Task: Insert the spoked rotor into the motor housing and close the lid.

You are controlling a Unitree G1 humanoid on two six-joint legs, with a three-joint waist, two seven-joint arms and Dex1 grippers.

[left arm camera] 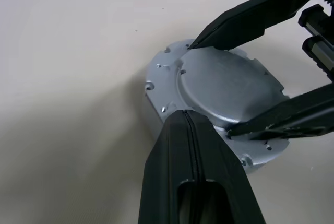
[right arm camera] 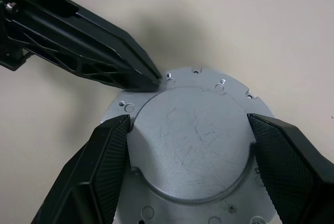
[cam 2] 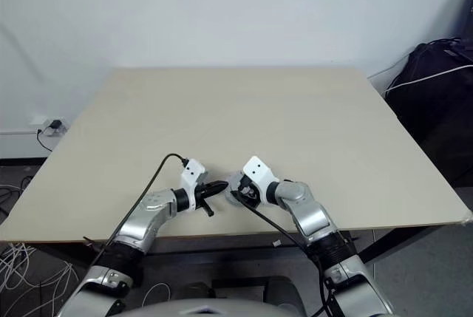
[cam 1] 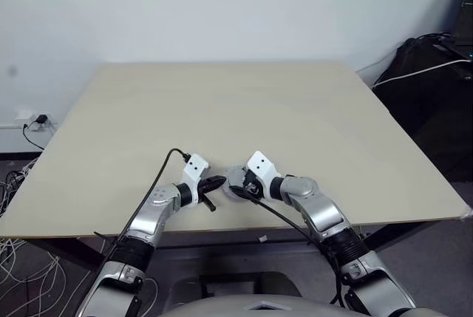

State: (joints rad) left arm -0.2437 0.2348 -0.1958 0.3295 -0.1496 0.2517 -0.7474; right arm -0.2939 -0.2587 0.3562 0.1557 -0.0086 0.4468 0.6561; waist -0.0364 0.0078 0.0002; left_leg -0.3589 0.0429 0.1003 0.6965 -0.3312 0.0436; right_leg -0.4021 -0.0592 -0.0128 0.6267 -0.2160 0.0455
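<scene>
The motor housing point(left arm camera: 154, 110) is a round silver body near the table's front edge. The lid point(right arm camera: 193, 145) lies flat on top of it, showing a smooth, scratched raised disc ringed by small holes. My right gripper point(right arm camera: 188, 118) comes from the right and has both pads against opposite edges of that raised disc. My left gripper point(left arm camera: 187, 115) is shut and empty, reaching in from the left, its tip point(right arm camera: 156, 80) touching the lid's rim. In the left eye view the two grippers meet over the housing point(cam 1: 233, 182). The spoked rotor is hidden.
The pale wooden table point(cam 1: 222, 95) stretches away behind the grippers, and its front edge runs just below them. Dark bags with a white cable point(cam 1: 429, 73) stand off the table's right side. Loose cables point(cam 1: 22, 258) lie on the floor at the left.
</scene>
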